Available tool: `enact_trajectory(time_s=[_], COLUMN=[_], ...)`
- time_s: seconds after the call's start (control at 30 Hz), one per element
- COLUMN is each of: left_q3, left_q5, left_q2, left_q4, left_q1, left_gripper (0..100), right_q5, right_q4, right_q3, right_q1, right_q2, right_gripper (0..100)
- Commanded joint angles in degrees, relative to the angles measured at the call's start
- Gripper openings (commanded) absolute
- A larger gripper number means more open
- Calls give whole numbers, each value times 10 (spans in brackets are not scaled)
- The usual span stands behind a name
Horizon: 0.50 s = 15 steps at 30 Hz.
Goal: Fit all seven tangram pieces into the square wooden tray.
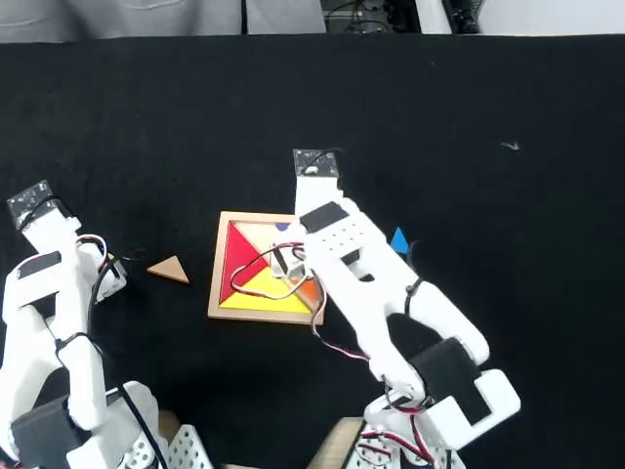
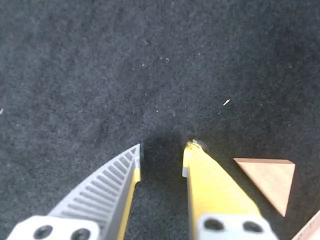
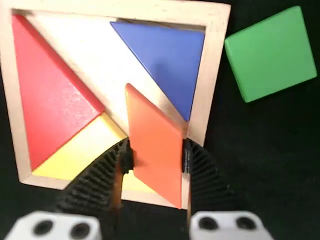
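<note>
Right pincer (image 3: pixel 155 151): clamps the orange parallelogram piece (image 3: pixel 152 130) over the square wooden tray (image 3: pixel 212 75); ease it inward against the blue triangle (image 3: pixel 165 55); lower flat.
Left pincer (image 2: pixel 162 155): parted, beside the tan wooden triangle (image 2: pixel 270 177).

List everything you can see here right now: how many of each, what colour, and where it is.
wooden tray: one, pale wood, mid-table
red triangle: one, red, in tray
yellow triangle: one, yellow, in tray beside the red one
blue triangle: one, dark blue, in tray
orange parallelogram: one, orange, gripped over a tray corner
green square: one, green, on cloth beside tray
wood-coloured triangle: one, tan, outside tray
light blue piece: one, outside tray
table: one, black cloth
left gripper: open, near tan triangle
right gripper: holding the parallelogram
</note>
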Motion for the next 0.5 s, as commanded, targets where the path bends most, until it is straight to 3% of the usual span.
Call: enact_trajectory(time_s=[0.0,0.47], left_q3=[1,1], left_q5=[-4,-4], left_q2=[-14,-14], left_q4=[-9,-9], left_q1=[0,0], left_gripper=[148,148], right_q5=[-9,-40], right_q4=[-7,-6], right_q3=[-31,-30], right_q1=[15,14], right_q2=[-1,3], right_gripper=[85,87])
